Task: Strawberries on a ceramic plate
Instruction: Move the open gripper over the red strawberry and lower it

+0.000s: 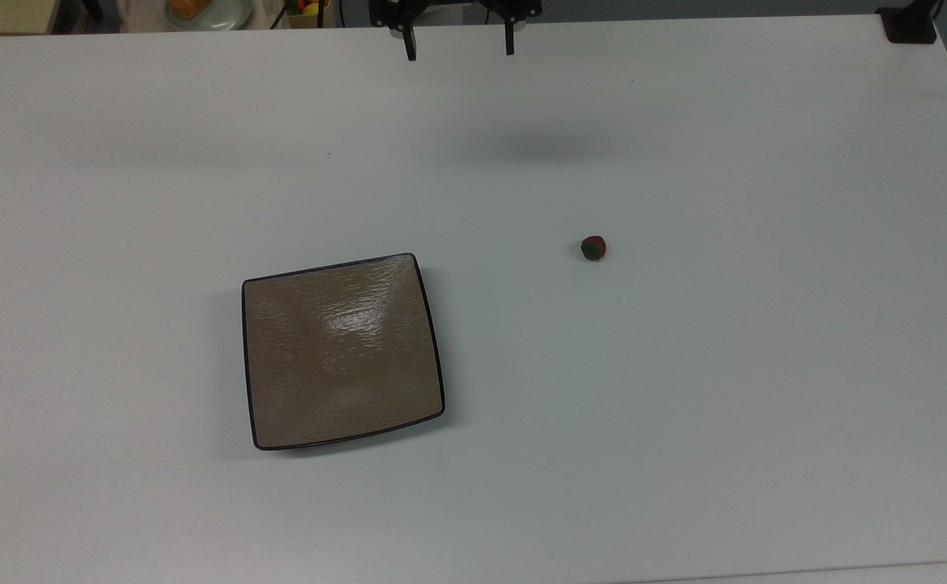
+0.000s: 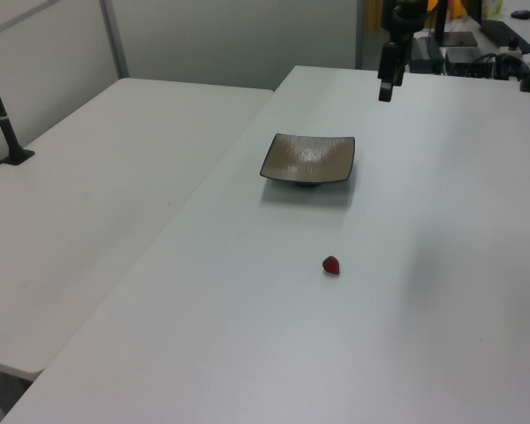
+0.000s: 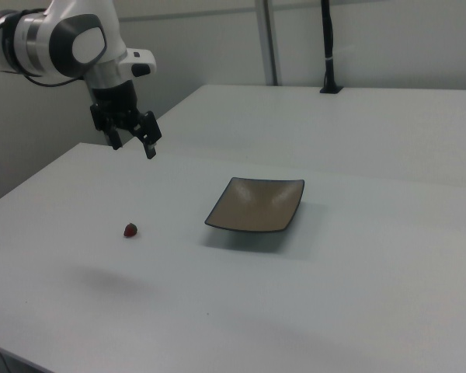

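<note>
A: At the top view's upper edge, what is the gripper (image 1: pixel 459 47) doing?
B: It hangs above the white table (image 1: pixel 684 405), its 2 fingers (image 1: pixel 411 50) spread wide apart and nothing held between them. In the right view the gripper (image 3: pixel 134 144) sits above and beyond the strawberry (image 3: pixel 130 230).

A: Containers and contents?
B: 1 ceramic plate (image 1: pixel 342 350), square, tan-brown, thin black rim. Nothing lies in it. Behind the table's far edge, at the top view's upper left, 1 pale round dish (image 1: pixel 212 11) holds orange food.

A: Location of the berry?
B: 1 strawberry (image 1: pixel 593 248) rests on the bare table, well apart from the plate, to the top view's right of it. In the left view the strawberry (image 2: pixel 332 265) lies nearer the camera than the plate (image 2: pixel 308 159).

A: Obstructions?
B: 1 black post (image 3: pixel 327 47) stands on the neighbouring table, far from both.
</note>
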`<move>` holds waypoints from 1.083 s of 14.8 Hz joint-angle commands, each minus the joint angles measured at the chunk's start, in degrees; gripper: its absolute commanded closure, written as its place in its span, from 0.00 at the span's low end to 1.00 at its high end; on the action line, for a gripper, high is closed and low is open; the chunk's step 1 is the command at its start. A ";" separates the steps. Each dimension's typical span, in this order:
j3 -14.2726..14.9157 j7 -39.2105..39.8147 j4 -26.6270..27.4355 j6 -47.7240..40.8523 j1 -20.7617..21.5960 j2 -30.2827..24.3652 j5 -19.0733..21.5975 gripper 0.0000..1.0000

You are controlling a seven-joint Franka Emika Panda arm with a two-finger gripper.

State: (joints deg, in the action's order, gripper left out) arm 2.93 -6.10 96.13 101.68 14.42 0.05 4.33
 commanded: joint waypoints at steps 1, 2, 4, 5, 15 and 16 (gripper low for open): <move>-0.90 -0.75 -2.95 2.04 1.82 2.31 0.06 0.00; -0.99 -0.84 -3.67 1.51 3.31 2.67 0.15 0.00; -1.08 -2.94 -4.98 1.33 5.87 4.77 0.24 0.00; -1.08 -5.74 -7.95 0.46 7.62 6.87 0.15 0.00; -3.01 -12.71 -11.16 4.47 13.35 18.14 -5.82 0.00; -3.36 -12.54 -9.58 7.54 13.35 19.18 -6.26 0.00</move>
State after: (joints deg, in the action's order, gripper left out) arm 0.59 -17.47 85.25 104.74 27.66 17.61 0.01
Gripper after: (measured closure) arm 0.000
